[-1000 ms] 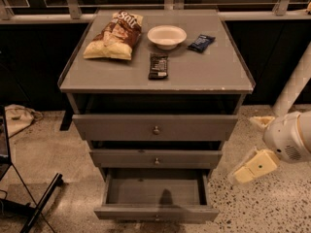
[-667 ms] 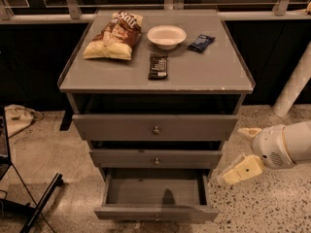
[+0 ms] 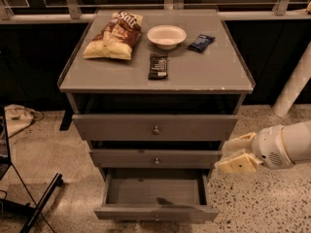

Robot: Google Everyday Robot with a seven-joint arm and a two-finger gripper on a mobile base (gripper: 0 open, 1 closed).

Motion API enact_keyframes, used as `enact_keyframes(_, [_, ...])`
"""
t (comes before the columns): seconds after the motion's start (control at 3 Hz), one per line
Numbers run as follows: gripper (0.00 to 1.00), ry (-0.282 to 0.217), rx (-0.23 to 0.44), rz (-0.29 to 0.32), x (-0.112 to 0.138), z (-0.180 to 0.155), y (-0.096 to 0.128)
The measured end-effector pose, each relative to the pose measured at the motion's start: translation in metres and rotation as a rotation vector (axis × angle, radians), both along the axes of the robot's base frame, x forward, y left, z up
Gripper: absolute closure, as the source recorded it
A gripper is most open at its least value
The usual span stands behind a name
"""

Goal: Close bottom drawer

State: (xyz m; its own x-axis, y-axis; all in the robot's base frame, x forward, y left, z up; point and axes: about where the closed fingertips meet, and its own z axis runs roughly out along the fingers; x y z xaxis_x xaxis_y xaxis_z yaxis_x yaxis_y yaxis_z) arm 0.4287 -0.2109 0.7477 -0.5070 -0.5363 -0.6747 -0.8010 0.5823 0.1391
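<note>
The bottom drawer of the grey cabinet stands pulled far out, its inside empty and its slim front low in the view; its knob is barely visible at the bottom edge. My gripper comes in from the right on a white arm and sits beside the cabinet's right side, level with the middle drawer and above the open drawer's right corner. It touches nothing.
The top drawer is slightly out. On the cabinet top lie a chip bag, a white bowl, a dark snack bar and a blue packet. A black stand leg lies at the lower left. A white post stands at the right.
My gripper has moved left and slightly down, from the floor area at the right toward the cabinet's right side. The drawers have not moved.
</note>
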Motion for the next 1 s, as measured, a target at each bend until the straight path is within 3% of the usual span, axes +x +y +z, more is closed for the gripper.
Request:
enact_keyframes(0.67, [0.87, 0.0, 0.0, 0.0, 0.0, 0.0, 0.0001])
enact_keyframes(1.0, [1.0, -0.001, -0.001, 0.002, -0.0003, -0.0003, 0.0006])
